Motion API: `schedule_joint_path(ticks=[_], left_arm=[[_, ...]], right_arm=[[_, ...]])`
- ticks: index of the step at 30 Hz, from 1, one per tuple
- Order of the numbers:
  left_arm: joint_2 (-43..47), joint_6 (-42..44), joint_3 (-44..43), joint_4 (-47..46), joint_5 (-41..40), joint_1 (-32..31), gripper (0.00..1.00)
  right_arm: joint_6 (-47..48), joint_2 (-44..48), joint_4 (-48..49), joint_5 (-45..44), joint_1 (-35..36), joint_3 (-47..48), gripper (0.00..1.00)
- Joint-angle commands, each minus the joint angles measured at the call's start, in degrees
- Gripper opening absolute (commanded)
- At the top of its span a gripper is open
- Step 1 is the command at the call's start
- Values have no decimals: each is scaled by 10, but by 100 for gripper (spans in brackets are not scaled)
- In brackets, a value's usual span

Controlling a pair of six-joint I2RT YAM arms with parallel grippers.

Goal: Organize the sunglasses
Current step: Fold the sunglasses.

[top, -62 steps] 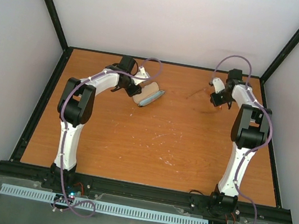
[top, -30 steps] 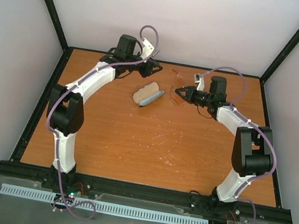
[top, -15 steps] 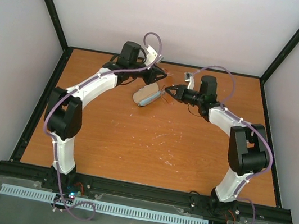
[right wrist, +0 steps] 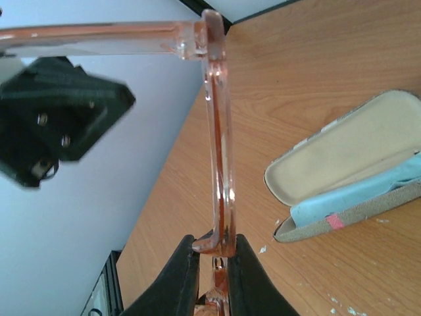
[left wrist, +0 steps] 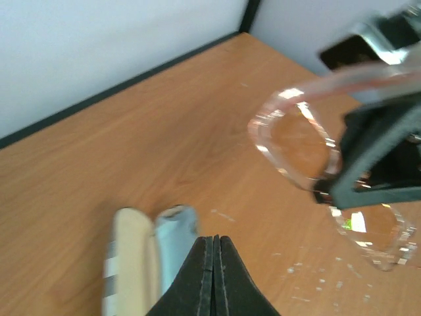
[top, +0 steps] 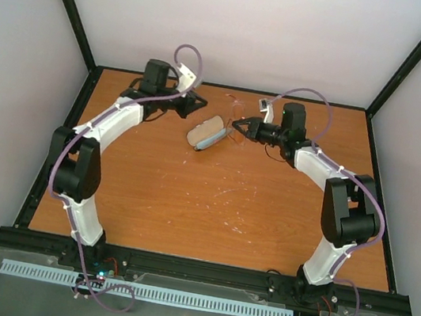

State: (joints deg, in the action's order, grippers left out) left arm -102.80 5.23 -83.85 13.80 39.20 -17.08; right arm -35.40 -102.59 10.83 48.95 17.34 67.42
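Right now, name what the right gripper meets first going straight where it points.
Likely nothing soon: the right gripper carries the sunglasses between the left gripper and the case, pointing nearly level toward the left arm's side; depth unclear.

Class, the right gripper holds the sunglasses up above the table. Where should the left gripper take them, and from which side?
Probably the unfolded temple arm, near its hinge, approached from the left arm's own side. The right gripper pinches the sunglasses near the bridge, leaving that thin straight bar free. The left gripper, shut, must open first.

Bright, even light, soft shadows; near objects blurred in both wrist views (left worst).
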Motion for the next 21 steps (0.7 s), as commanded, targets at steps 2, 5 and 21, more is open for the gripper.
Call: schedule_joint_path(ticks=[2, 5, 21], left_arm=[[-10, -2, -64, -10, 28, 38, 1], [-43, -36, -110, -19, 64, 39, 1], [-85, -107, -138, -55, 119, 6, 1]], right_arm=[[33, -8, -35, 24, 5, 1, 3], [30, -10, -28, 28, 9, -5, 3], [0, -59, 3, 34, 25, 44, 3]])
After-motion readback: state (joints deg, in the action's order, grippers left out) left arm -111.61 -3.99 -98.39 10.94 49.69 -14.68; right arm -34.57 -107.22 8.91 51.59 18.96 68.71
